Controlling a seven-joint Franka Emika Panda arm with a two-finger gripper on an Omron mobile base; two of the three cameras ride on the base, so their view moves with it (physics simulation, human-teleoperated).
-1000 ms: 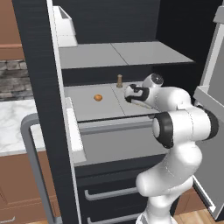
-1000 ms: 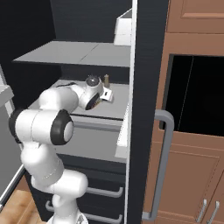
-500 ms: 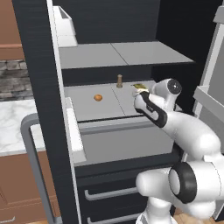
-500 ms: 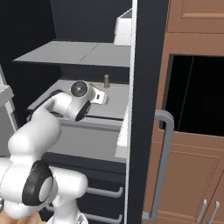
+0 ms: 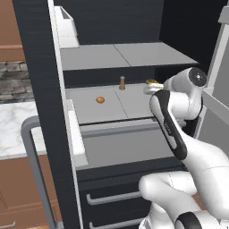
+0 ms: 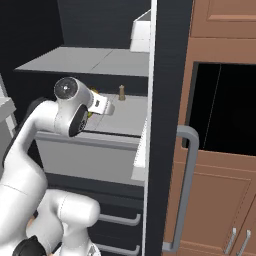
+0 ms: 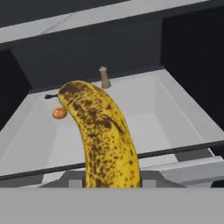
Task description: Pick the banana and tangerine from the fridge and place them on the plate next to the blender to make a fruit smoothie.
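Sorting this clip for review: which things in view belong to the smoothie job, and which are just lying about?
Job:
- banana, held in the shut gripper
- tangerine, on the shelf
- fridge, door open

Lying about:
- tan bottle, upright on the same shelf
- white bin on the inside of the fridge door
- wooden cabinets

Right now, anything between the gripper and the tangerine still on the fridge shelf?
Yes: the gripper is shut on the banana, so it is occupied. Otherwise the shelf looks bare up to the tangerine; the tan bottle stands behind, apart.
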